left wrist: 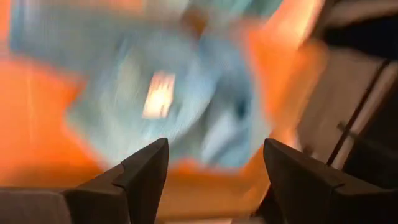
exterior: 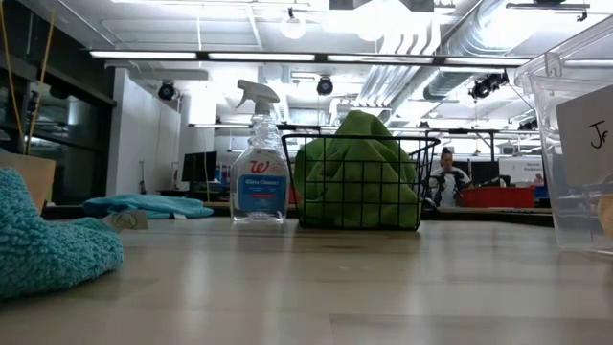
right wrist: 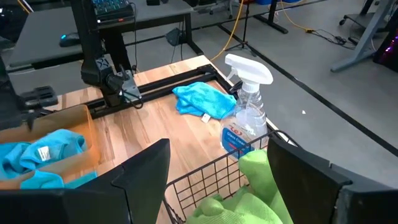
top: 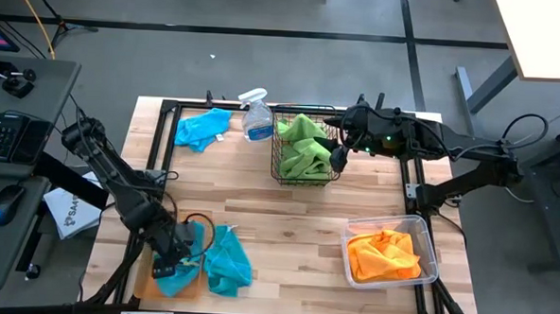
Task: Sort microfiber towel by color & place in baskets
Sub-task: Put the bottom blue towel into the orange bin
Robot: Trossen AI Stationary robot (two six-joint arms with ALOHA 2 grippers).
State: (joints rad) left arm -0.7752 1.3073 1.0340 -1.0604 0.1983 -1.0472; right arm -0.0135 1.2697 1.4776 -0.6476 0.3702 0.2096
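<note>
A light wooden table (top: 287, 224) with a black frame. At its far edge lie a blue towel (top: 202, 128), a clear spray bottle (top: 256, 116) and a black wire basket (top: 305, 149), side by side. Near the front right corner sits a clear plastic bin (top: 390, 250). At the front left sits an orange tray (top: 146, 281), with another blue towel (top: 228, 260) in it and a separate one on the wood to its right.

left wrist view blurred | orange-brown tray (top: 142, 282) mostly hidden | clear bin (exterior: 575, 144) cropped
</note>
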